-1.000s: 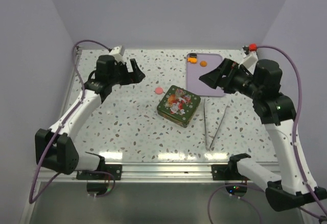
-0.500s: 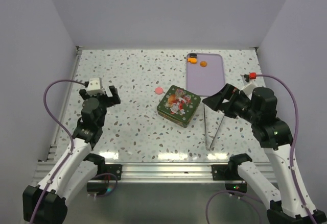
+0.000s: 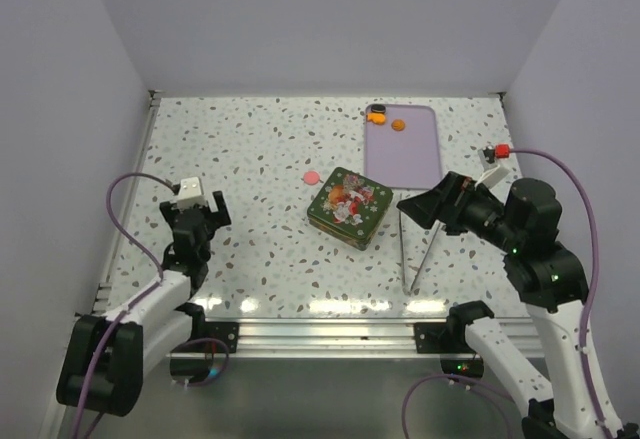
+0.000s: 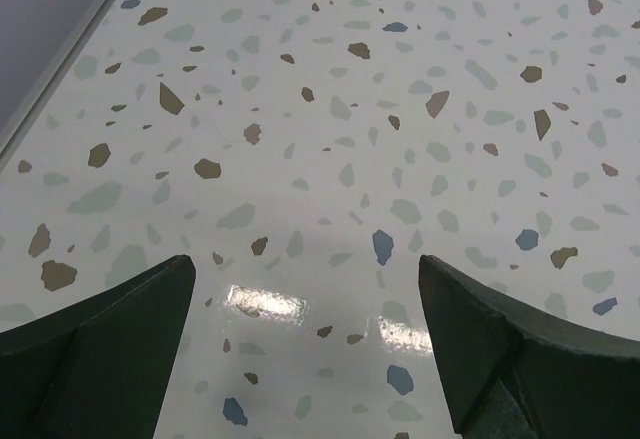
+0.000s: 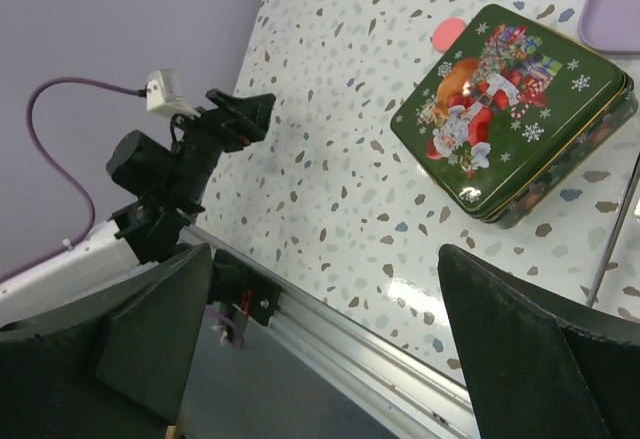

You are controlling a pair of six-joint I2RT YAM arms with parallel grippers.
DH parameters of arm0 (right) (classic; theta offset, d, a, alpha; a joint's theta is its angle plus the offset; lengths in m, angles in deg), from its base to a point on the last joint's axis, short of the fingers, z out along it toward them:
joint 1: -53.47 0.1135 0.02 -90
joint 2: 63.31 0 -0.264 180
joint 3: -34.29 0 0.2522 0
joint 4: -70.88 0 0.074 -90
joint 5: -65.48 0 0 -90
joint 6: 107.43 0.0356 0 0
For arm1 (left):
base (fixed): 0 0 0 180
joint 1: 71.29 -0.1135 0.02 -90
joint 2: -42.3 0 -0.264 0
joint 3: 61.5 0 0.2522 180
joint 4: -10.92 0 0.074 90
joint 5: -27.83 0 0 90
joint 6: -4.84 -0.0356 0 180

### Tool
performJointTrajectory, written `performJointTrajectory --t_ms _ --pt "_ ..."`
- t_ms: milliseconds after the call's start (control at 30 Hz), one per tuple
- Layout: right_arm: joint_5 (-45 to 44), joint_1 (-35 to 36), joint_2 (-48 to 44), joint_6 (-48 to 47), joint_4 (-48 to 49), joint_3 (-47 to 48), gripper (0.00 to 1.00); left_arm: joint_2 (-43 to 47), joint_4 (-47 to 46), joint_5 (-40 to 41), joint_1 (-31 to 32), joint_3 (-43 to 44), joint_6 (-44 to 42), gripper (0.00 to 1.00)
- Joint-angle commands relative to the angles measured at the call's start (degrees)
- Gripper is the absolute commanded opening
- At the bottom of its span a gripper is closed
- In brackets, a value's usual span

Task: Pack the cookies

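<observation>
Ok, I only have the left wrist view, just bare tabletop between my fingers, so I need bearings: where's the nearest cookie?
Observer: A pink cookie lies on the table beside the Christmas tin's far-left edge.
Operator: Any others?
Observer: Two orange cookies and a black cookie sit at the purple tray's far end.
Operator: And the other arm?
Observer: The right gripper is open and empty, near the metal tweezers.

No writing, number or brand can be read in any view. The tin (image 5: 515, 109), at the upper right of the right wrist view, bears only a printed Christmas picture, a Santa figure with parcels and snowflakes. Any lettering on it is too small to tell.
</observation>
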Motion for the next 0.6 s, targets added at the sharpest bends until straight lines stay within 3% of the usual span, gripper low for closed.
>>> performJointTrajectory --t_ms 0,100,167,300,467,567 --pt "2.75 0.15 0.32 -3.17 -2.23 3.11 0.99 -4.42 -15.74 -2.6 -2.43 -1.56 -1.82 1.0" --pt "2.93 0.15 0.23 -4.58 -2.68 4.16 0.99 -8.9 -24.43 -3.92 -3.75 -4.54 -2.18 1.0" --pt "3.28 0.15 0.32 -5.02 -2.68 4.34 0.99 -10.85 -24.19 -4.89 -4.19 -3.31 -3.66 1.0" --pt "4.07 0.15 1.02 -5.72 -2.51 4.17 0.99 -17.87 -34.39 -8.22 -5.16 -2.44 -6.22 1.0" --pt "4.69 0.15 1.99 -5.9 -1.8 3.82 0.99 -25.18 -38.27 -13.23 -6.13 2.56 -9.64 1.0" --pt "4.87 0.15 2.34 -5.73 -1.36 3.2 0.99 -32.63 -51.24 -15.69 -6.31 -1.63 -12.01 1.0"
